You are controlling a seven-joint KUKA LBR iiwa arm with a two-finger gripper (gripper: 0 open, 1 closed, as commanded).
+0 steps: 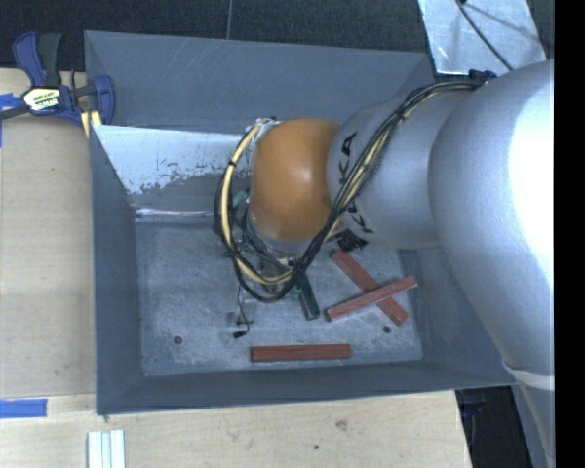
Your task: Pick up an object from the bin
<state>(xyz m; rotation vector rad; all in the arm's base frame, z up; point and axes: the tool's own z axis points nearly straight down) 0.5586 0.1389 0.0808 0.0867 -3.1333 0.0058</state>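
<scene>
You are looking down into a grey bin (112, 291) whose left part is lying bare, apart from a small dark speck (178, 339) sitting on the floor near the front wall. Moving right, the hand (241, 320) is hanging low over the middle of the floor, and only a thin dark bit of it is poking out under the rest of the wrist. You cannot tell whether it is released or clenched, and nothing is showing as grasped.

Above it, the orange cover (291, 178) on the wrist is blocking most of the view, with yellow and black cables (236, 227) looping round its left and lower edge. Just right of the hand and nearer the front wall, a long red-brown stick (300, 353) is lying flat, running left to right. A short dark stick (306, 300) is lying tilted just below the cables, close to the hand.

Further right, two more red-brown sticks (370, 298) are lying crossed over each other, touching where they meet. The silver arm (468, 174) is reaching in from the right, covering that side of the bin.
</scene>
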